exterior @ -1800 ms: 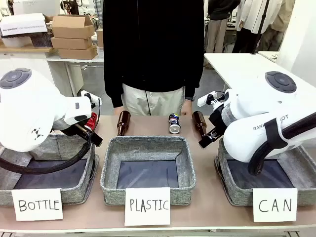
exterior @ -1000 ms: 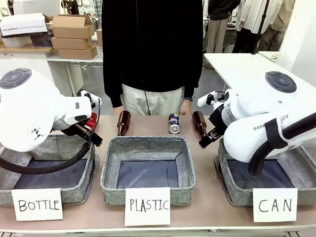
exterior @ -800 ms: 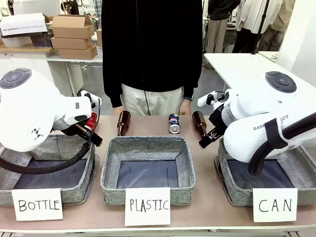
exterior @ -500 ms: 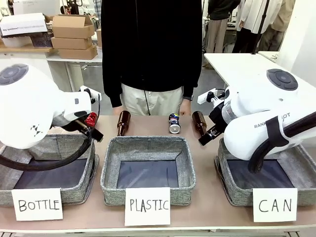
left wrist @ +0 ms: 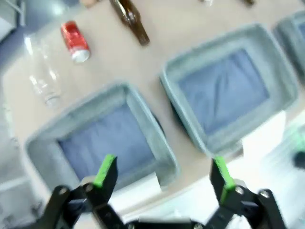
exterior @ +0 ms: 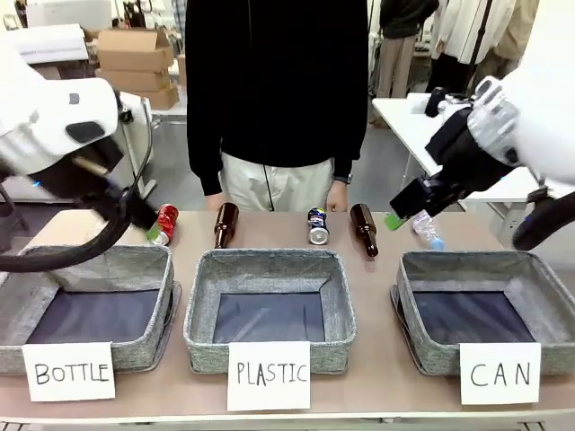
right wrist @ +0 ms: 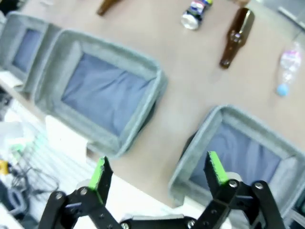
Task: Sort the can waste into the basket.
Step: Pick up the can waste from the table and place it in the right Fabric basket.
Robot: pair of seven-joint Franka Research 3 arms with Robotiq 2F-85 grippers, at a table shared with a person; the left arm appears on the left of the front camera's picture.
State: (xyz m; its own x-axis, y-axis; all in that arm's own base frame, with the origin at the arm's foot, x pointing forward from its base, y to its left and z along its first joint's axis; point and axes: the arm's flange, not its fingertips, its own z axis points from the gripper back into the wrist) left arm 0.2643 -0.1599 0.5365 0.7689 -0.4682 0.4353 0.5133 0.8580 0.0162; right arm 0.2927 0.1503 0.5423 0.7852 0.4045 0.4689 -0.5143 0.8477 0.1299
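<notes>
The red can [exterior: 166, 222] lies on the table behind the BOTTLE basket and also shows as the red can [left wrist: 75, 41] in the left wrist view. The dark blue and silver can [exterior: 317, 224] lies at the far middle, in front of the person; the right wrist view shows this blue can [right wrist: 195, 12] too. The grey CAN basket [exterior: 476, 260] stands at the right with nothing in it. My left gripper [left wrist: 162, 176] hangs open high over the BOTTLE basket. My right gripper [right wrist: 157, 171] is open above the CAN basket. Neither gripper holds anything.
Two brown glass bottles [exterior: 225, 224] [exterior: 363, 229] lie either side of the blue can. One clear plastic bottle [exterior: 427, 231] lies behind the CAN basket, another [left wrist: 43, 76] near the red can. The PLASTIC basket [exterior: 269, 260] stands in the middle and the BOTTLE basket [exterior: 90, 256] at the left. A person stands at the far edge.
Both arms have lifted up and away from the table, so the grippers now hang higher. The cans and bottles have not moved.
</notes>
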